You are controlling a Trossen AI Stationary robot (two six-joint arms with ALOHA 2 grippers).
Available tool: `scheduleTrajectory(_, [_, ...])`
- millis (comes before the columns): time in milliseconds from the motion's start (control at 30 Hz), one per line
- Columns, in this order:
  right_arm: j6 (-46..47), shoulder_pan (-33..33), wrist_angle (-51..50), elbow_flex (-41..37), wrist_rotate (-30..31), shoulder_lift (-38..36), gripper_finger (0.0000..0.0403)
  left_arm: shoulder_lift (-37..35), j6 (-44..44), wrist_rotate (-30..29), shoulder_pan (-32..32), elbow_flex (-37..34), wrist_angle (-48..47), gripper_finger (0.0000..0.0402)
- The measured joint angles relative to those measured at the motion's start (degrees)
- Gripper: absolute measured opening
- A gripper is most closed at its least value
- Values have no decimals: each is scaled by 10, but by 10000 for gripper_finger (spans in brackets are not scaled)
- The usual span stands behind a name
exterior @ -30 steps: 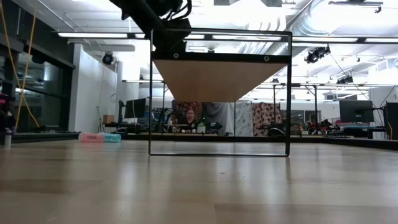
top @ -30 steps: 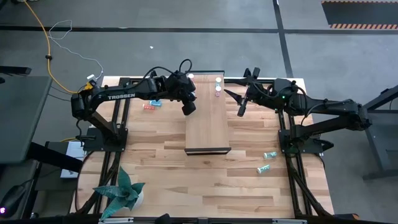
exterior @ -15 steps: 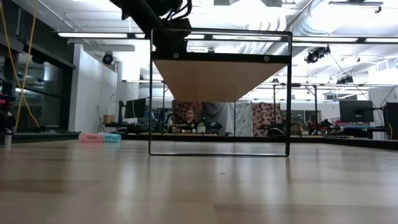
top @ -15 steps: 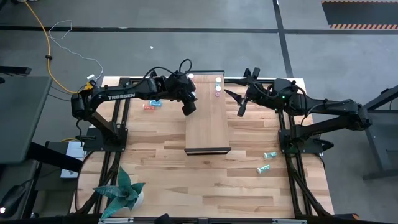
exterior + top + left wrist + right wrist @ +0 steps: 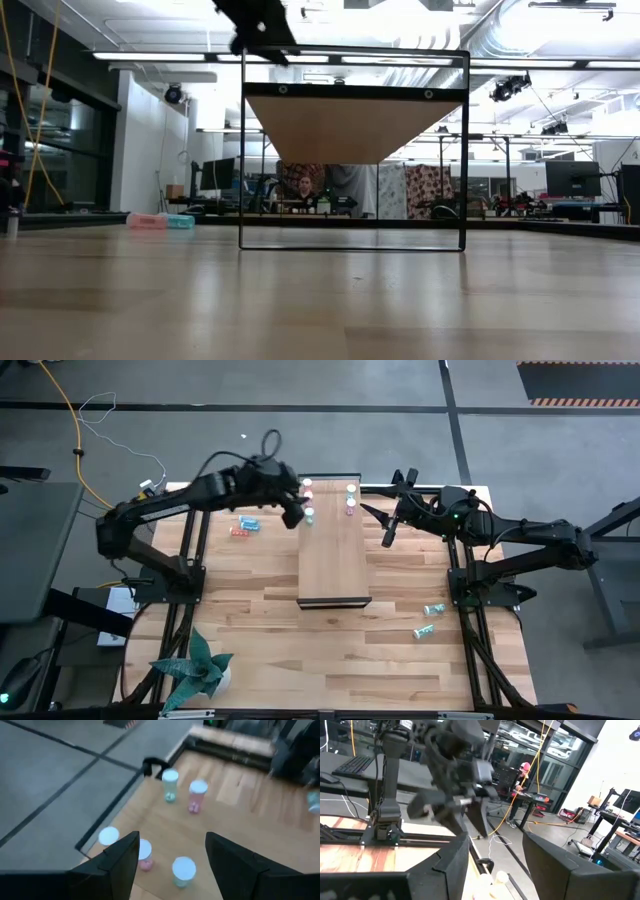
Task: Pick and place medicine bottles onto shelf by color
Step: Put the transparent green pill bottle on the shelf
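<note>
The shelf is a raised light-wood board in mid-table. At its far end stand white-capped medicine bottles. Three are along its left edge, the nearest one teal, beside a pink one. Two more stand along its right edge, a teal one and a pink one. My left gripper hangs open above the shelf's far left corner, holding nothing. My right gripper waits open off the shelf's right edge.
On the table left of the shelf lie two blue bottles and a pink one. Two teal bottles lie near the right arm's base. A potted plant stands at the near left. In the low view the shelf's dark frame rises from the table.
My left gripper has risen and drawn back from the shelf's left edge toward the table's far left. A teal bottle now stands uncovered on the shelf where the gripper was. The right arm has kept still.
</note>
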Motion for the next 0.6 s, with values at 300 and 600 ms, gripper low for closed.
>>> scheduleTrajectory(300, [2,0,-29,0,0,0,179,-186,-48,-11,-41,-230,179,214])
scheduleTrajectory(600, [91,8,-133,4,0,-9,179,-304,-85,-11,-101,-527,582,214])
